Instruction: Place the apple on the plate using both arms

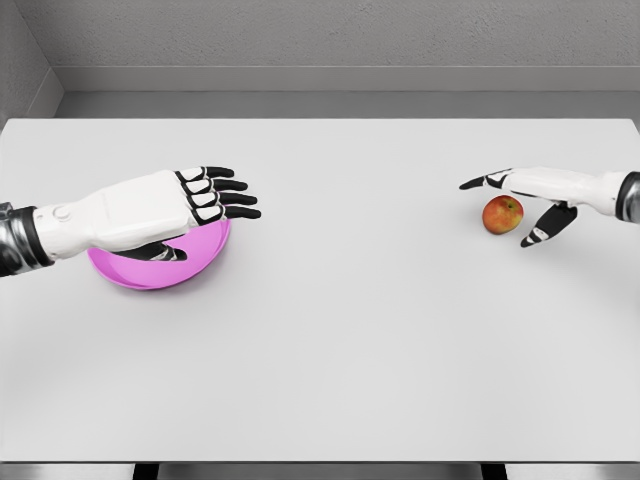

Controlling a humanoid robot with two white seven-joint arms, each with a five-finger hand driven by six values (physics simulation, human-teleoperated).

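Observation:
A red-and-yellow apple [502, 214] rests on the white table at the right. My right hand [520, 207] hovers around it, fingers spread above and thumb below right, not closed on it. A pink plate [160, 267] lies at the left, largely covered by my left hand [205, 215], which is stretched flat over it with fingers extended to the right and the thumb tucked under toward the plate's surface. The left hand holds nothing.
The white table [340, 330] spans the whole view, with its front edge near the bottom. A grey wall runs behind the far edge. Apple and plate lie roughly 300 pixels apart.

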